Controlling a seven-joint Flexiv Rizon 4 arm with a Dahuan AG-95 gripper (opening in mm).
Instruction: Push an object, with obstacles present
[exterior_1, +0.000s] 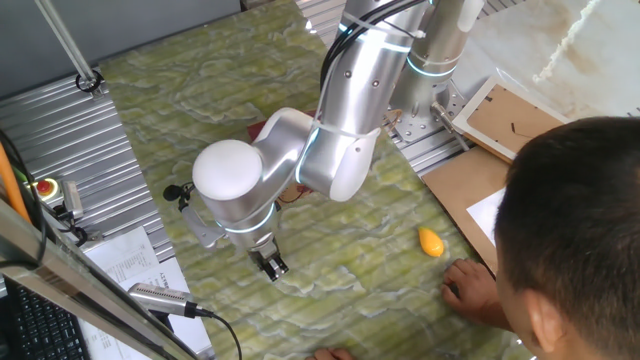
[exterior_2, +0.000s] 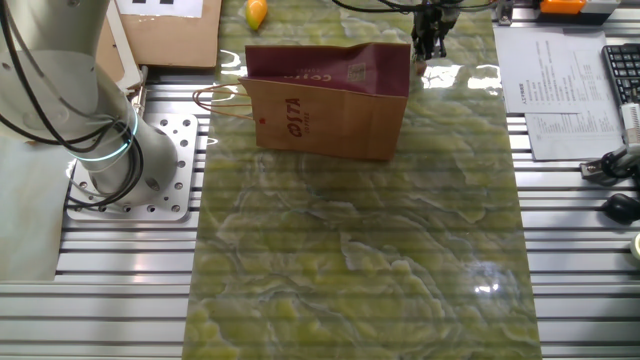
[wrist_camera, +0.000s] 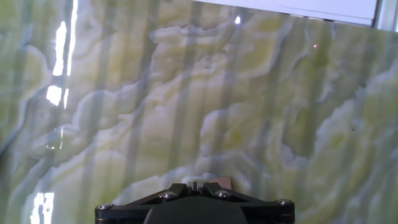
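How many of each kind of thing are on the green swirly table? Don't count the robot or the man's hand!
Paper bags: 1
Orange-yellow lumps: 1
Tiny tan cubes: 1
Total: 3

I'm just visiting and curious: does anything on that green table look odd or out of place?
The paper bag lies tipped on its side rather than standing. A person's hand rests on the table edge near an orange-yellow lump.
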